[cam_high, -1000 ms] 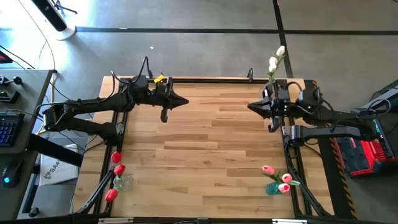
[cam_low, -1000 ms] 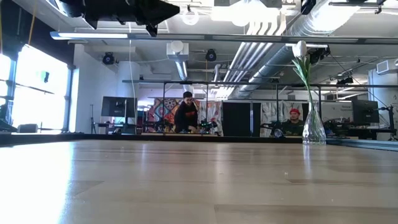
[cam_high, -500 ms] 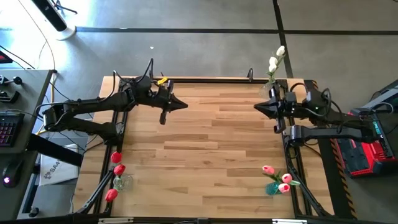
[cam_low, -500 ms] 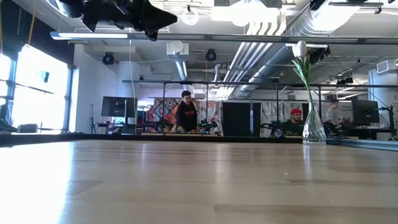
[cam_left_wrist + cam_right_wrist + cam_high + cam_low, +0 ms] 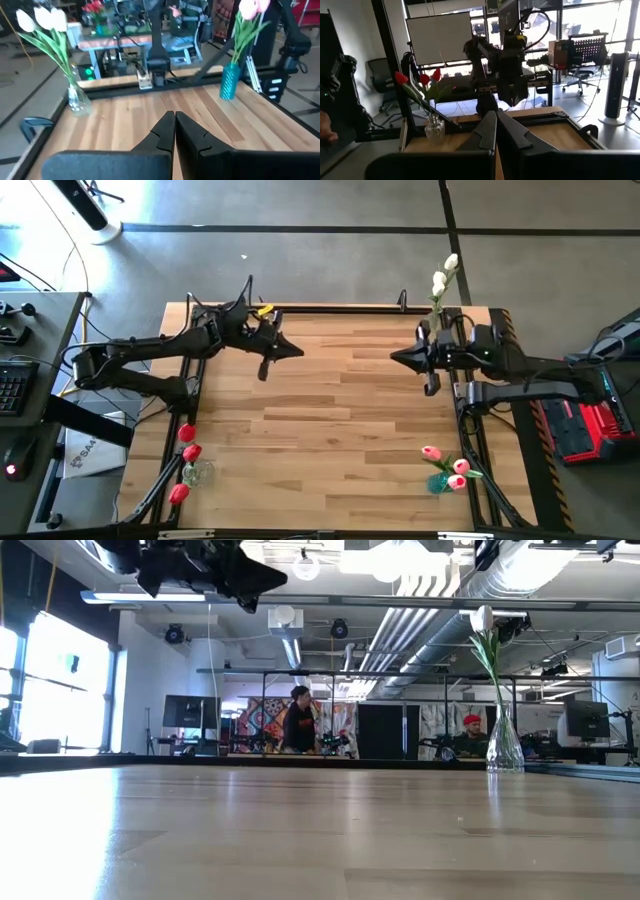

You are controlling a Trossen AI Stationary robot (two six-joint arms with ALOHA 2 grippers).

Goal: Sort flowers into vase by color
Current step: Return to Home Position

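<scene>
All tulips stand in vases by their stems. White tulips point(image 5: 441, 278) fill a clear vase point(image 5: 78, 99) at the far right corner. Red tulips point(image 5: 186, 452) stand in a clear vase point(image 5: 434, 130) at the near left. Pink tulips point(image 5: 447, 464) stand in a teal vase point(image 5: 230, 82) at the near right. My left gripper point(image 5: 300, 351) hovers shut over the far left of the table. My right gripper point(image 5: 393, 358) hovers shut over the far right, facing it. Neither holds anything.
Bare wooden tabletop point(image 5: 340, 430) lies between and in front of the two arms. The low view shows the white tulip vase point(image 5: 505, 748) standing at the far right, with people point(image 5: 300, 720) in the room behind. A hand point(image 5: 325, 125) shows beyond the table's near side.
My right gripper drew back a little toward the table's right edge, then came out again toward the middle, ending slightly farther left than before. It stayed shut. My left arm barely shifted.
</scene>
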